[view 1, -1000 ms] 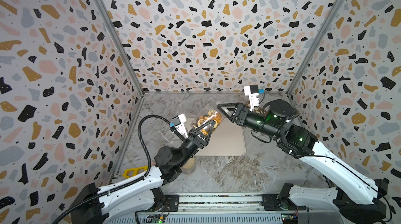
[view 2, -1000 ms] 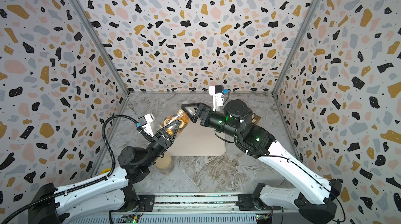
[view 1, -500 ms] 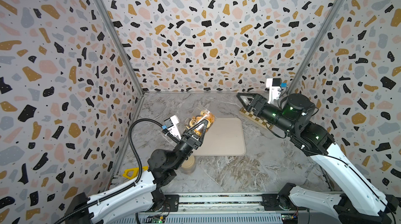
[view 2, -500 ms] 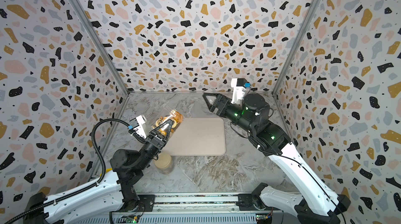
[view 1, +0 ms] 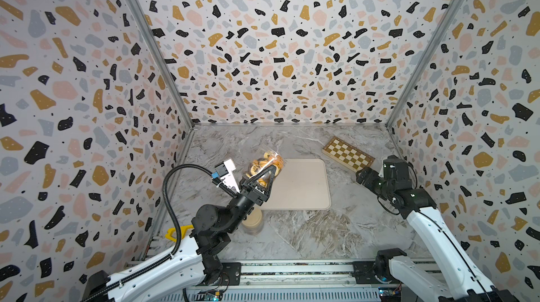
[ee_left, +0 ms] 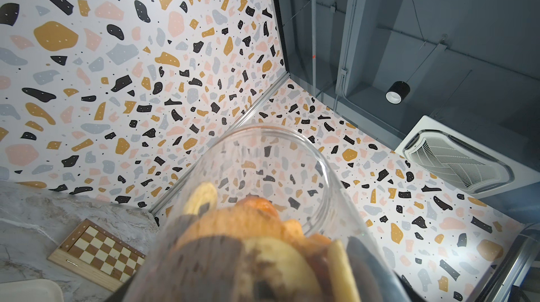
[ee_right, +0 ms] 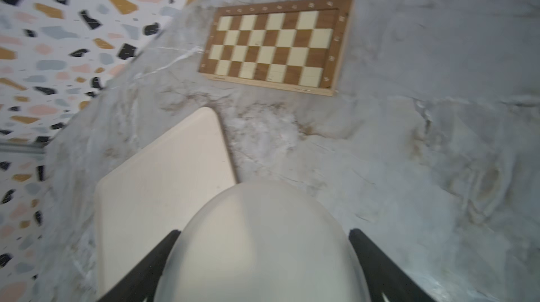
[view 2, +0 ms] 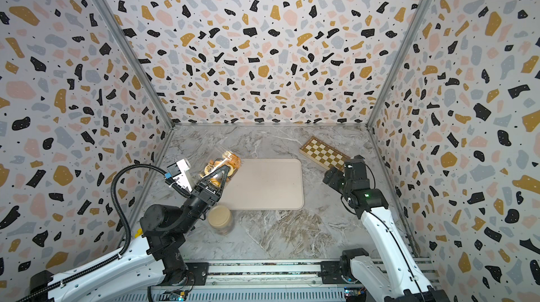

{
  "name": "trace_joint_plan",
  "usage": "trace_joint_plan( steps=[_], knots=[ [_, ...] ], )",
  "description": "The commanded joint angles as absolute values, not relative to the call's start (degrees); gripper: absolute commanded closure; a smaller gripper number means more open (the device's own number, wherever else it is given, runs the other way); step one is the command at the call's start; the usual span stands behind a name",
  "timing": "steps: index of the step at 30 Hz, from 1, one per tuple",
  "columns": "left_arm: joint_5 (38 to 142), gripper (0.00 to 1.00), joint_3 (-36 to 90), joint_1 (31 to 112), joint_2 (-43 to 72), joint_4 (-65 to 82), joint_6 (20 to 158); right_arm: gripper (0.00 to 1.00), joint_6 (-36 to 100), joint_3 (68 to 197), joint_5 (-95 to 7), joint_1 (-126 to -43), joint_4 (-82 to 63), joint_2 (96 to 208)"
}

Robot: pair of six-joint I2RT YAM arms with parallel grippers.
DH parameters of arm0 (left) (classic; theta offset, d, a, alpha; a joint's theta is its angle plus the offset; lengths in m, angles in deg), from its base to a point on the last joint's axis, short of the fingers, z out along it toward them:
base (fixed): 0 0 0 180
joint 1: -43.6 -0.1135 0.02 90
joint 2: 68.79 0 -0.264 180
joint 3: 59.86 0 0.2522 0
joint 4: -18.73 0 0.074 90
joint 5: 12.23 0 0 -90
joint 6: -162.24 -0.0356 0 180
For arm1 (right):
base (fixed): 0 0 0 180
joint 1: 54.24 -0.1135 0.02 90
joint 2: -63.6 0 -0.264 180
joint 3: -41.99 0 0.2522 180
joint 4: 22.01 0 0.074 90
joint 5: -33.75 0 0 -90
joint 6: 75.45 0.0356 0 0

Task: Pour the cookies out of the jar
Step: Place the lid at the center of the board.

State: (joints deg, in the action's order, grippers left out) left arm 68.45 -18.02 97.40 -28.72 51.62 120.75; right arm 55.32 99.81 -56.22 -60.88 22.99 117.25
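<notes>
A clear jar (view 1: 264,164) (view 2: 222,166) full of cookies (ee_left: 242,236) hangs tilted over the left edge of the beige tray (view 1: 301,186). My left gripper (view 1: 264,173) (view 2: 217,176) is shut on its body. In the left wrist view the jar's mouth (ee_left: 292,151) is uncovered and points up and away, with golden and dark cookies lying low inside. My right gripper (view 1: 361,176) (ee_right: 264,231) is off to the right near the chessboard, shut on a round translucent white lid (ee_right: 257,256). The lid itself is hard to make out in both top views.
A folded chessboard (view 1: 347,153) (ee_right: 277,43) lies at the back right. A second jar with a tan lid (view 1: 252,221) (view 2: 220,218) stands under my left arm, in front of the tray's near left corner. Patterned walls close in three sides.
My right arm has pulled back from the jar's mouth to the right side, carrying the lid. My left arm has shifted the jar slightly to the left.
</notes>
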Motion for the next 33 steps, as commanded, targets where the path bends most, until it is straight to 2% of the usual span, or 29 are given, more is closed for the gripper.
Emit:
trace_joint_plan(
  steps=[1, 5, 14, 18, 22, 27, 33],
  knots=[
    [69.35, 1.00, -17.62, 97.40, -29.68, 56.73, 119.51, 0.27, 51.98, 96.07, -57.11, -57.47, 20.33, 119.01],
    [69.70, 1.00, -17.44, 97.33, -29.81, 57.09, 119.52, 0.27, 50.62, 91.82, -56.57, -53.98, 15.36, 123.29],
    [70.11, 1.00, -17.01, 97.42, -29.99, 57.01, 119.51, 0.25, 48.27, 90.73, -61.66, -53.58, 8.15, 133.77],
    [70.09, 1.00, -17.00, 97.40, -29.80, 57.28, 119.56, 0.20, 47.24, 90.65, -64.08, -53.64, 6.27, 136.44],
    [70.06, 1.00, -17.00, 97.35, -29.38, 57.76, 119.74, 0.07, 46.89, 90.83, -64.49, -53.65, 6.57, 139.12],
    [70.20, 1.00, -16.93, 97.36, -28.58, 58.75, 119.90, 0.00, 46.83, 90.49, -63.02, -53.79, 7.21, 137.27],
    [70.04, 1.00, -16.96, 97.40, -27.62, 60.33, 120.58, 0.00, 47.67, 94.34, -64.15, -53.98, 13.52, 133.33]
  ],
)
